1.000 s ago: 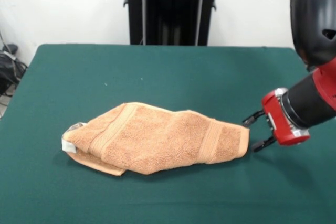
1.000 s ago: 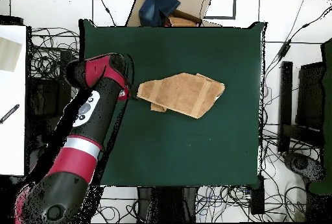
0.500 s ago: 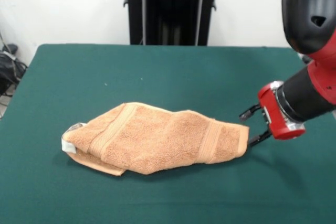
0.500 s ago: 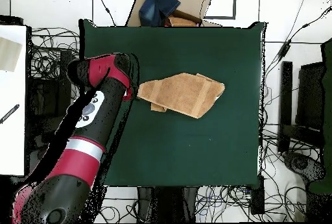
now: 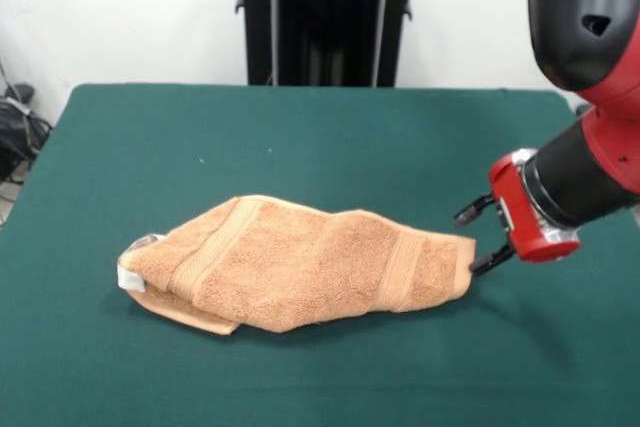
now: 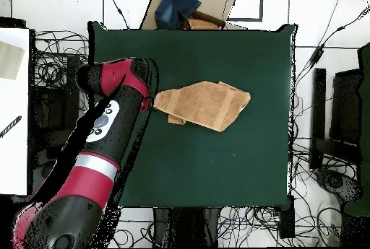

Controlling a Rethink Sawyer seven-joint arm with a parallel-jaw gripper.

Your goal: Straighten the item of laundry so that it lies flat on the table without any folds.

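**Front view: pincer level with the towel's end corner**

Front view shows the pincer (image 5: 472, 242) open and empty, its two black fingers spread either side of the corner of the towel (image 5: 300, 265). The towel lies folded over itself near the middle of the bench (image 5: 300, 137), its long axis running straight away from the pincer. The cloth is thick orange-tan terry with two woven bands; the bench cover is dark green felt.

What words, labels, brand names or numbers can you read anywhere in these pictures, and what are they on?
No readable text in either view.
White loop tag on the orange-tan towel: no print can be made out on it.
Red and black arm and gripper: no legible marking.
Green table: no writing.
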